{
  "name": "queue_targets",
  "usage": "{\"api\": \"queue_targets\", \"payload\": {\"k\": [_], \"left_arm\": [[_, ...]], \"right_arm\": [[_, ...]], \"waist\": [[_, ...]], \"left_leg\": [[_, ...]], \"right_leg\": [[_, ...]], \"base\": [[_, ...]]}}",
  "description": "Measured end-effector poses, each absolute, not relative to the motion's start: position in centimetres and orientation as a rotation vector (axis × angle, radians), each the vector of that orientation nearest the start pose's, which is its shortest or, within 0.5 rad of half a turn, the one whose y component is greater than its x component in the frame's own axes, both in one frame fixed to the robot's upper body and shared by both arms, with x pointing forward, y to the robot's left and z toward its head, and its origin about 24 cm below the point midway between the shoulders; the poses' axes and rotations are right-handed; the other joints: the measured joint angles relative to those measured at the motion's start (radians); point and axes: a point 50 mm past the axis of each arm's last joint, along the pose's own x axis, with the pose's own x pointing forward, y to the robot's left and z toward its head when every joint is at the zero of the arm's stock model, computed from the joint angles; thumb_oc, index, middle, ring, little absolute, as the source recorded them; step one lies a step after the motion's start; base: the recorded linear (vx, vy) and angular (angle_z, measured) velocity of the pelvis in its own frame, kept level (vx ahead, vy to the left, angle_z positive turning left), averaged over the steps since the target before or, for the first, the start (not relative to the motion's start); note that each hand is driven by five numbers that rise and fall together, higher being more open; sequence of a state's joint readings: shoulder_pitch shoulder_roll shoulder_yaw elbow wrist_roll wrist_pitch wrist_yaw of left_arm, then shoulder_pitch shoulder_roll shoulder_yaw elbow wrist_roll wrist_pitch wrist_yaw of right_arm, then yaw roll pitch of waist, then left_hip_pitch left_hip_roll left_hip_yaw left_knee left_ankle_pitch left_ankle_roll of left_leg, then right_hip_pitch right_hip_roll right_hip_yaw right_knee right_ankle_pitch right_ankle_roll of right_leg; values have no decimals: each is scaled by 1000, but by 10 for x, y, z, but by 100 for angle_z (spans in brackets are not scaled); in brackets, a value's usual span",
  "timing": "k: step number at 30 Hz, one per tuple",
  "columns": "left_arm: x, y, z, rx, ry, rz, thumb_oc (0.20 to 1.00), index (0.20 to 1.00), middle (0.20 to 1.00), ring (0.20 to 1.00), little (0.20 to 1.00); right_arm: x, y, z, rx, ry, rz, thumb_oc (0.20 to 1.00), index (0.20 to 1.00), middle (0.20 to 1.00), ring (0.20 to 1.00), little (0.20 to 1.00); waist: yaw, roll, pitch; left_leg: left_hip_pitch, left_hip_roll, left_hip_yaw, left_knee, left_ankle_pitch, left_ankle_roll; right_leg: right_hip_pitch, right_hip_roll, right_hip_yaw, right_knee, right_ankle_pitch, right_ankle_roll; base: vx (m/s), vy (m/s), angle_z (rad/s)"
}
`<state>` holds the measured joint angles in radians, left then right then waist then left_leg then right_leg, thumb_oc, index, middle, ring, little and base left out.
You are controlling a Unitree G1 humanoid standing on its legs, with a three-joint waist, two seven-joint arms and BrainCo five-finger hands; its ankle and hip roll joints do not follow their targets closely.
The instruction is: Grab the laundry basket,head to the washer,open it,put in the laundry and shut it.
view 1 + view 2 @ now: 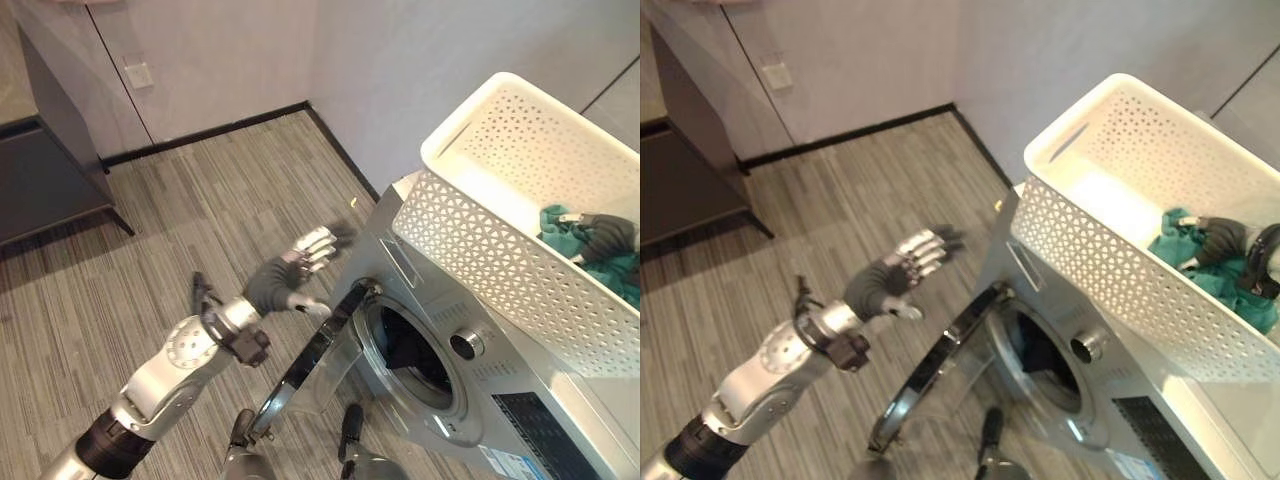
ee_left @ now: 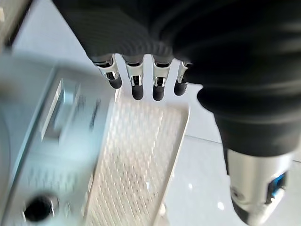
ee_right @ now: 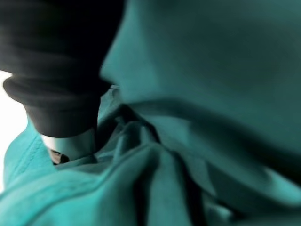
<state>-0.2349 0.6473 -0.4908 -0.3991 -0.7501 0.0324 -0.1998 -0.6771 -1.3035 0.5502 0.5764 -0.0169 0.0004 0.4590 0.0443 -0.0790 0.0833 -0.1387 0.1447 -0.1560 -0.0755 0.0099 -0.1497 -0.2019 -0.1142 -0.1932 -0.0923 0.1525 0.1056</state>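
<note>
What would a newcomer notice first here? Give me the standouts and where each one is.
The white laundry basket sits on top of the silver washer, whose round door hangs open toward the floor. Inside the basket, the right hand is down in teal laundry. The left hand is held open in the air beside the door.

The left arm reaches forward from the lower left, elbow bent, its wrist under the dark ribbed cover. The left hand (image 1: 290,272) hangs in the air with its fingers (image 2: 137,84) straight and spread slightly, thumb held apart, touching nothing. The right hand (image 1: 603,237) lies far to the right, sunk among teal laundry (image 3: 197,141), its fingers mostly hidden in the cloth.
</note>
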Motion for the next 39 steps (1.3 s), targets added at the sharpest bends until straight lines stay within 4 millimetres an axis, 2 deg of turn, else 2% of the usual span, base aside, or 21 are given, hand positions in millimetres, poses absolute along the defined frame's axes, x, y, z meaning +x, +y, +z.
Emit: {"api": "queue_targets", "payload": {"k": [3,5,8,12,17,18,21,26,28,32,34,36,38,39], "left_arm": [[236,84,127,-187,-116,-928,1000,1000,1000,1000,1000],[235,81,124,-200,-95,-934,1000,1000,1000,1000,1000],[234,75,120,-240,-55,-965,1000,1000,1000,1000,1000],[230,66,96,-292,96,-991,1000,1000,1000,1000,1000],[224,73,50,-296,340,-940,1000,1000,1000,1000,1000],[223,75,46,-282,359,-938,1000,1000,1000,1000,1000],[218,82,37,-220,385,-928,1000,1000,1000,1000,1000],[203,111,0,-66,474,-819,1000,1000,1000,1000,1000],[197,117,-5,-16,495,-820,1000,1000,1000,1000,1000],[194,117,-10,35,504,-857,1000,1000,1000,1000,1000],[197,117,-23,74,552,-862,1000,1000,1000,1000,1000],[199,114,-47,130,638,-843,1000,1000,1000,1000,1000],[207,108,-60,182,679,-793,1000,1000,1000,1000,1000],[212,102,-60,195,664,-777,1000,1000,1000,1000,1000]], "right_arm": [[309,-365,195,-1314,462,183,918,918,918,918,918],[311,-362,194,-1311,454,190,915,915,915,915,915],[314,-362,192,-1333,469,188,909,909,909,909,909],[316,-363,188,-1342,490,186,912,912,912,912,912],[319,-357,189,-1356,477,198,909,909,909,909,909],[320,-355,190,-1358,473,200,909,909,909,909,909],[323,-351,190,-1364,469,210,912,912,912,912,912],[323,-352,191,-1355,452,184,909,909,909,909,909],[323,-353,192,-1368,453,175,909,909,909,909,909],[322,-354,191,-1378,462,167,912,912,912,912,912],[323,-351,192,-1380,453,172,909,909,909,909,909],[324,-341,195,-1379,409,186,903,903,903,903,903],[325,-331,198,-1383,359,198,912,912,912,912,912],[325,-327,199,-1384,336,199,909,909,909,909,909]], "waist": [[-13,38,-34],[-18,62,-48],[-27,78,-66],[-36,78,-67],[-64,80,-70],[-64,81,-70],[-62,83,-70],[-59,81,-71],[-57,81,-72],[-58,78,-73],[-59,77,-74],[-71,73,-77],[-84,68,-79],[-95,65,-81]], "left_leg": [[10,-7,6,-2,-3,6],[29,-5,22,-11,-4,8],[40,-7,32,-14,-6,11],[65,-9,55,-16,-10,17],[73,-9,67,-16,-13,22],[75,-9,72,-16,-13,22],[84,-8,88,-16,-16,26],[85,-5,99,-17,-19,29],[84,-4,101,-17,-20,29],[82,-1,100,-17,-20,28],[80,1,101,-17,-21,28],[68,4,101,-17,-20,27],[50,7,98,-17,-16,21],[38,8,92,-17,-14,18]], "right_leg": [[7,-6,6,4,2,3],[13,-5,19,4,1,4],[17,-7,30,4,2,5],[26,-6,51,-4,2,6],[27,-5,63,-4,2,6],[26,-4,68,-4,3,6],[26,-3,80,-4,4,6],[21,1,91,-5,4,6],[19,3,93,-5,5,5],[18,6,93,-5,5,5],[15,8,93,-5,3,3],[1,12,94,-4,2,0],[-14,12,91,-4,6,-3],[-24,15,85,-2,9,-4]], "base": [[2,15,-7],[-8,21,-17],[-8,24,-10],[11,1,-14],[15,-10,-6],[9,-7,-17],[14,-2,-15],[6,-6,-5],[7,-6,-2],[0,0,0],[0,0,0],[0,0,0],[-57,-19,3],[-65,-19,10]]}}
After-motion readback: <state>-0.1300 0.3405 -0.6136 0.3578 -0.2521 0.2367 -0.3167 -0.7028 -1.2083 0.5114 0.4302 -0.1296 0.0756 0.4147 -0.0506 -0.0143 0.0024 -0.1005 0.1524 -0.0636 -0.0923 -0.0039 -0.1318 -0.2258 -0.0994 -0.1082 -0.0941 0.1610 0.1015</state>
